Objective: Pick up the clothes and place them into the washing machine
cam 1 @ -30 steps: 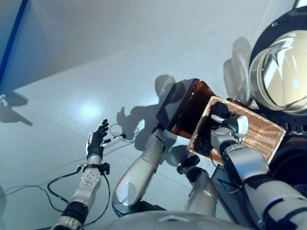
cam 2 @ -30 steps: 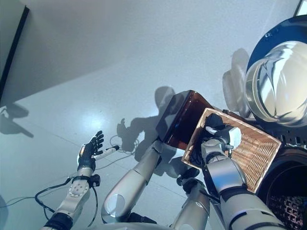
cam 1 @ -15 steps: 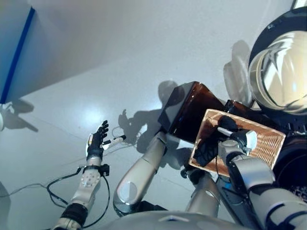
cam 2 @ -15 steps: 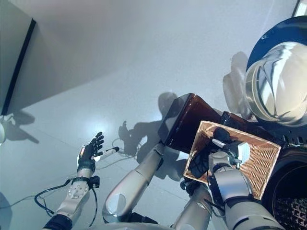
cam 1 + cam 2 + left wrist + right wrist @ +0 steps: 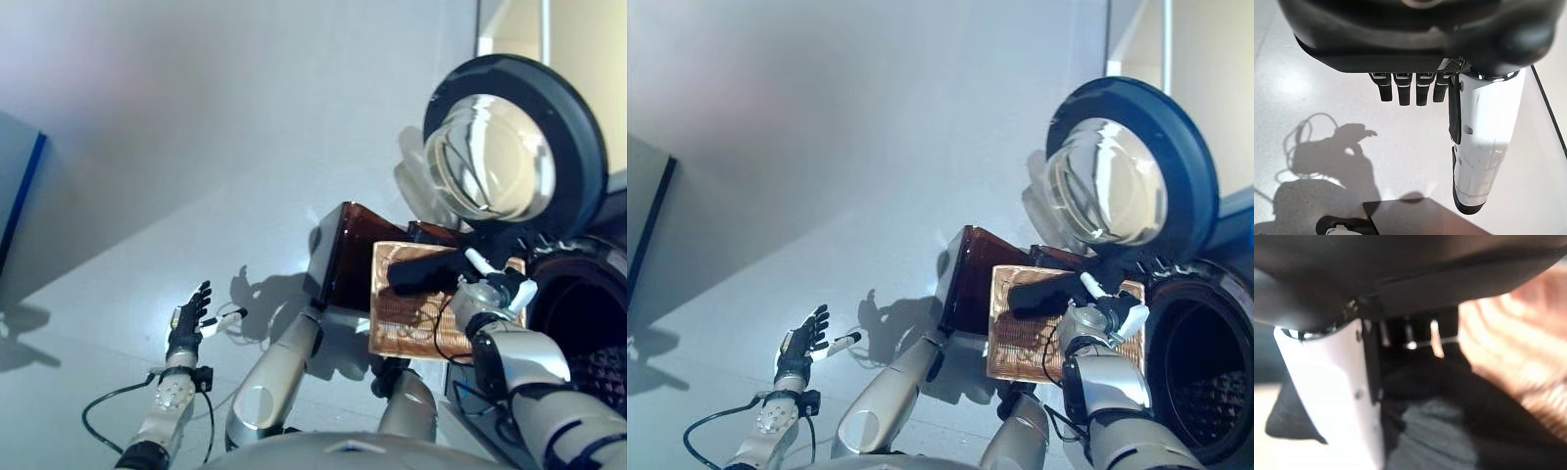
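A dark garment [image 5: 423, 273] hangs across the top of a wicker basket [image 5: 411, 328], which stands tilted in front of the washing machine. My right hand [image 5: 492, 290] is shut on that garment at its right end; in the right wrist view the white-covered thumb [image 5: 1332, 382] and curled fingers press into the dark cloth [image 5: 1440, 431] beside the wicker [image 5: 1518, 352]. The machine's round glass door [image 5: 509, 157] stands open above the basket, and the dark drum opening [image 5: 1195, 382] lies just right of my right hand. My left hand [image 5: 186, 328] is open, empty and far to the left above the floor, fingers [image 5: 1405, 90] straight.
A dark brown panel [image 5: 343, 259] adjoins the basket's left side. Pale grey floor [image 5: 196, 147] spreads to the left and beyond. A dark blue strip [image 5: 20, 196] runs along the far left edge.
The camera has tilted up toward the machine. My right hand has come up out of the basket with the dark garment and moved nearer the drum. The left hand is unchanged.
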